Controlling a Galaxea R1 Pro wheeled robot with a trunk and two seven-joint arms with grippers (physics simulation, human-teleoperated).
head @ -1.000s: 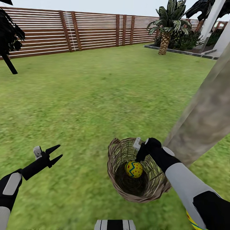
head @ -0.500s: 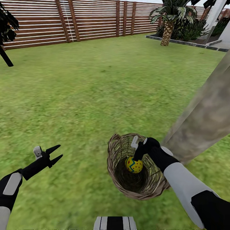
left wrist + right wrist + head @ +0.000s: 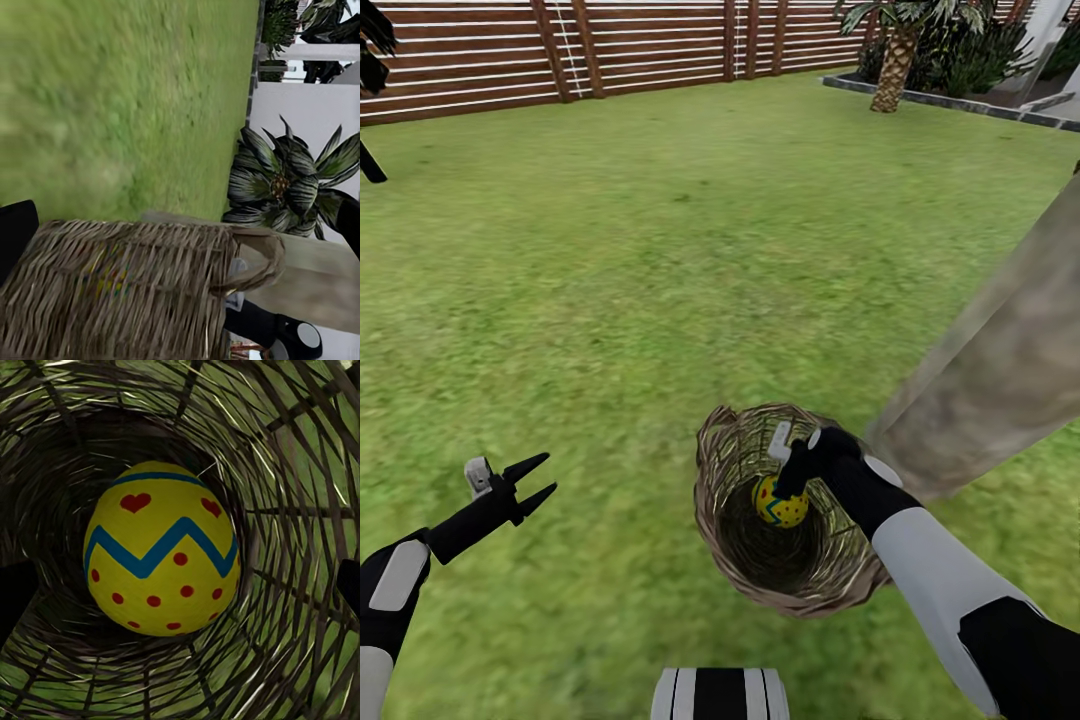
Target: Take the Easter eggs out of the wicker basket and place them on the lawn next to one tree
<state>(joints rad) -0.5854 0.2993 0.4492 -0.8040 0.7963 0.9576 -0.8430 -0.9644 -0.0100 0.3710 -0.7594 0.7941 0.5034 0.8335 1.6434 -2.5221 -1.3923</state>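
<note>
One yellow Easter egg with red dots and a blue zigzag lies deep in the wicker basket, which stands on the lawn at the foot of the tree. My right gripper reaches down into the basket just above the egg. In the right wrist view the egg sits between the dark fingers, which stand wide apart and clear of it. My left gripper hovers open over grass left of the basket. Its wrist view shows the basket's side and the egg through the weave.
The grey-brown trunk leans across the right, close behind my right arm. A wooden slat fence runs along the far edge. A short palm stands in a bordered bed at the far right. Open grass spreads ahead and to the left.
The head camera has tilted down, so the whole scene slid up. My right gripper has sunk a little deeper into the basket, closer to the egg. The left arm has held still.
</note>
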